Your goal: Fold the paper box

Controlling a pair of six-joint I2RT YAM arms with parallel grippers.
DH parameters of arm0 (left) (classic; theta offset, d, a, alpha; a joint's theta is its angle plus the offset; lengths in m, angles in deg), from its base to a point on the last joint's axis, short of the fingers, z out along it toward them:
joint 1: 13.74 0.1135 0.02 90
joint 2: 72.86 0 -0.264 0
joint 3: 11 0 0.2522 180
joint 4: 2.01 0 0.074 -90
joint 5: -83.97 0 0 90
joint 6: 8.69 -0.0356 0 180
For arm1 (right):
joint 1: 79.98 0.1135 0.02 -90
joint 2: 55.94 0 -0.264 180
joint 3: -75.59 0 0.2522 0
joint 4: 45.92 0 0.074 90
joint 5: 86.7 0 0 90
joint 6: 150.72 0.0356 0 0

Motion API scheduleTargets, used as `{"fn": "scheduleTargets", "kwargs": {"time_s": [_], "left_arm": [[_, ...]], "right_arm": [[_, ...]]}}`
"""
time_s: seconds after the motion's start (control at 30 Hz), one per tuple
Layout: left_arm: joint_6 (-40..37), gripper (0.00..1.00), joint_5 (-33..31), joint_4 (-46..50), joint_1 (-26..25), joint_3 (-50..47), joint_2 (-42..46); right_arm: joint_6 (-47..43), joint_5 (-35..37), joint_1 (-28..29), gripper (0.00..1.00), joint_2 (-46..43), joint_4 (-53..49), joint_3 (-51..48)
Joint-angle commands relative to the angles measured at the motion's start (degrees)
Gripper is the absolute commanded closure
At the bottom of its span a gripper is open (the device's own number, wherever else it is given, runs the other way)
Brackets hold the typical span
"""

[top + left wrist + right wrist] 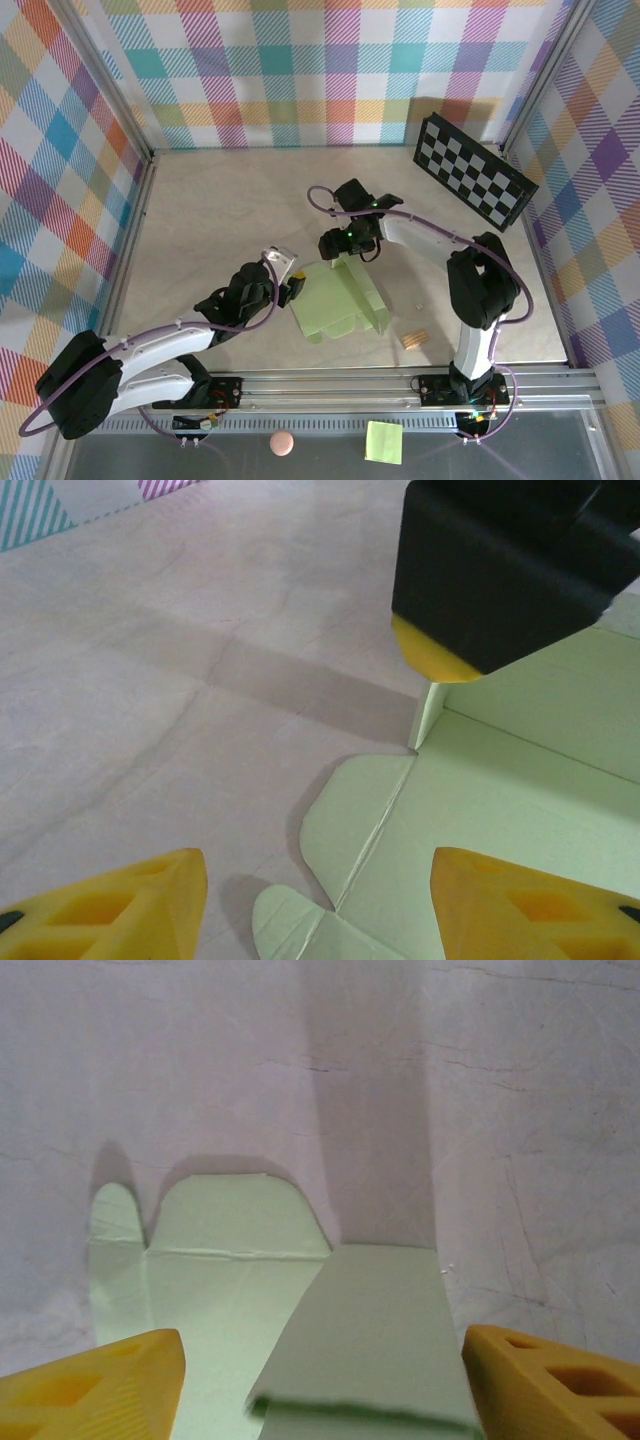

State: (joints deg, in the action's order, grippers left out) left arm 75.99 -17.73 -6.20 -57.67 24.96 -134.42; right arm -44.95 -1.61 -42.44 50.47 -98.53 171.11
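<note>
The paper box (335,302) lies partly unfolded on the table, a pale green card with one long panel standing up along its right side. My left gripper (293,284) is at its left edge, open. In the left wrist view my left gripper (315,872) straddles a rounded flap of the paper box (470,800), with one yellow finger over the card and the other over bare table. My right gripper (348,250) hovers at the box's far end, open. In the right wrist view my right gripper (325,1345) has the raised panel (375,1330) between its fingers, which stand apart from it.
A black-and-white checkerboard (472,167) leans at the back right. A small wooden piece (413,340) lies right of the box. An aluminium rail (340,380) runs along the near edge; in front of it lie a green sticky note (384,441) and a pink ball (282,443).
</note>
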Motion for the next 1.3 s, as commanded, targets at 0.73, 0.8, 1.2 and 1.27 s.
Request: {"fn": "scheduleTargets", "kwargs": {"time_s": [0.73, 0.8, 1.2, 1.27], "left_arm": [[5.3, 0.38, -1.8, -1.1, 0.7, -3.4, 2.3], [6.1, 0.38, -1.3, -1.4, 1.0, -3.3, 2.2], [18.1, 0.34, -8.9, 8.3, 4.7, -0.1, 5.1], [21.3, 0.34, -8.5, 13.9, 7.5, 1.7, 5.9]], "right_arm": [[-1.6, 9.1, 2.6, 0.6, 4.7, -1.5, 2.8], [-2.1, 10.1, 2.8, 0.62, 4.5, -1.9, 3.2], [-17.5, 12.6, 6.7, 0.83, 4.3, -5.8, 8.3], [-21.9, 11.6, 7.5, 0.84, 5.0, -6.5, 9.7]]}}
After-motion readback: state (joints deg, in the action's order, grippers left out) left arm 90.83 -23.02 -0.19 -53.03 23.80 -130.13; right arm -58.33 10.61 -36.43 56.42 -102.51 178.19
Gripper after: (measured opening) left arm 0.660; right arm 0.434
